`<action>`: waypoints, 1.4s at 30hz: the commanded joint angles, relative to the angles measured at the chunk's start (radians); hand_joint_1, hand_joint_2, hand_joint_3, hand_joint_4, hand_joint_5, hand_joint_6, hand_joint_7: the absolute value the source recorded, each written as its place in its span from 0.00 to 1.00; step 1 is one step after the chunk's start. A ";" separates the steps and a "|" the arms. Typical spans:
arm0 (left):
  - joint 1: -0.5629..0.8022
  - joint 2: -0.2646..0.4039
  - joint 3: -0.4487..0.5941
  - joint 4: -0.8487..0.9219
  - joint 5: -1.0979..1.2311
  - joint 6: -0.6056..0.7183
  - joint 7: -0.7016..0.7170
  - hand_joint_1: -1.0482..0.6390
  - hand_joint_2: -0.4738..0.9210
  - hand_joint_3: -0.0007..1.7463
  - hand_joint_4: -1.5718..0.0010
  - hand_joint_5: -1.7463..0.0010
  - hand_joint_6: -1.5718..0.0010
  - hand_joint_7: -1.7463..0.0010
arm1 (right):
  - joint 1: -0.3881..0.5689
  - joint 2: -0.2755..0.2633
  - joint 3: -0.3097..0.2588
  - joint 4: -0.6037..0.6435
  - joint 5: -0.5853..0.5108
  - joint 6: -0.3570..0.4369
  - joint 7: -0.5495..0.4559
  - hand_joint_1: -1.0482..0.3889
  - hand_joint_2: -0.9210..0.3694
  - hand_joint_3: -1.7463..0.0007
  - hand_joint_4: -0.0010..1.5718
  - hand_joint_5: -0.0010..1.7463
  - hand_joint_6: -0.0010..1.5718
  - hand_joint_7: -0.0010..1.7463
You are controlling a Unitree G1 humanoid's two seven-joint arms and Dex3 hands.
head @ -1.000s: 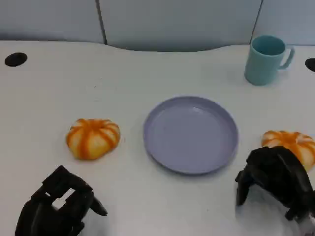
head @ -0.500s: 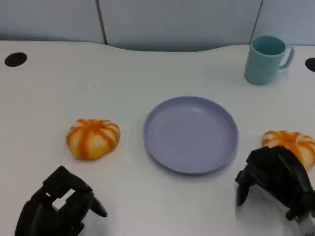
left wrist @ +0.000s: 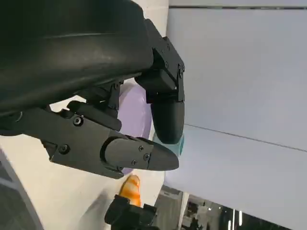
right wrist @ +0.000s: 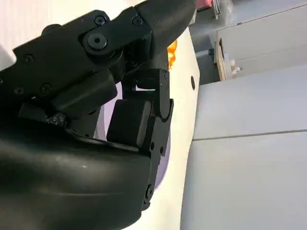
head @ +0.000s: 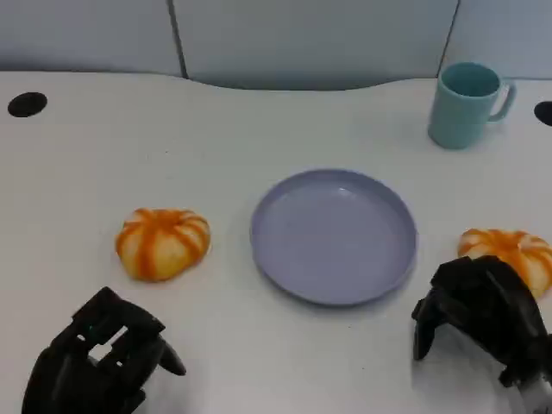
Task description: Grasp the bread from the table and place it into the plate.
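Observation:
Two orange-striped bread rolls lie on the white table, one (head: 162, 242) left of the lilac plate (head: 334, 235), the other (head: 511, 254) right of it. My left hand (head: 102, 358) hovers near the front edge, below the left roll and apart from it, holding nothing. In front of the right roll is my right hand (head: 483, 315), fingers arched downward and partly covering the roll's near side, nothing held. The left wrist view shows my left hand's fingers (left wrist: 139, 153) apart, with the plate (left wrist: 136, 112) and the far roll (left wrist: 132, 188) beyond. An orange sliver of roll (right wrist: 171, 50) appears past my right hand's fingers (right wrist: 136, 122).
A teal mug (head: 467, 103) stands at the back right. Round black holes sit in the tabletop at the far left (head: 28, 104) and far right (head: 544, 112). A grey panel wall runs behind the table's back edge.
My left hand has slipped slightly toward the near edge. The right hand, rolls and plate have stayed put.

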 commanded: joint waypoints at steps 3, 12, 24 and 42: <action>-0.008 0.023 0.006 0.035 0.039 -0.086 -0.020 0.34 1.00 0.08 0.67 0.11 0.62 0.37 | 0.014 -0.008 0.000 -0.005 0.006 -0.004 -0.001 0.00 0.12 1.00 1.00 0.50 1.00 0.37; -0.028 0.127 0.004 -0.041 0.396 -0.315 0.101 0.33 0.99 0.00 0.66 0.88 0.67 0.98 | 0.025 -0.007 0.007 -0.020 -0.001 -0.001 -0.014 0.00 0.11 1.00 1.00 0.51 1.00 0.37; -0.060 0.245 0.019 -0.151 0.668 -0.322 0.287 0.30 0.97 0.00 0.79 0.98 0.78 1.00 | 0.019 -0.003 0.009 -0.009 -0.003 -0.015 -0.013 0.00 0.11 1.00 1.00 0.50 1.00 0.37; -0.168 0.372 0.006 -0.369 1.300 -0.079 0.477 0.18 0.98 0.01 0.89 1.00 0.83 1.00 | 0.027 -0.006 0.035 -0.032 -0.012 0.014 -0.052 0.00 0.12 1.00 1.00 0.51 1.00 0.39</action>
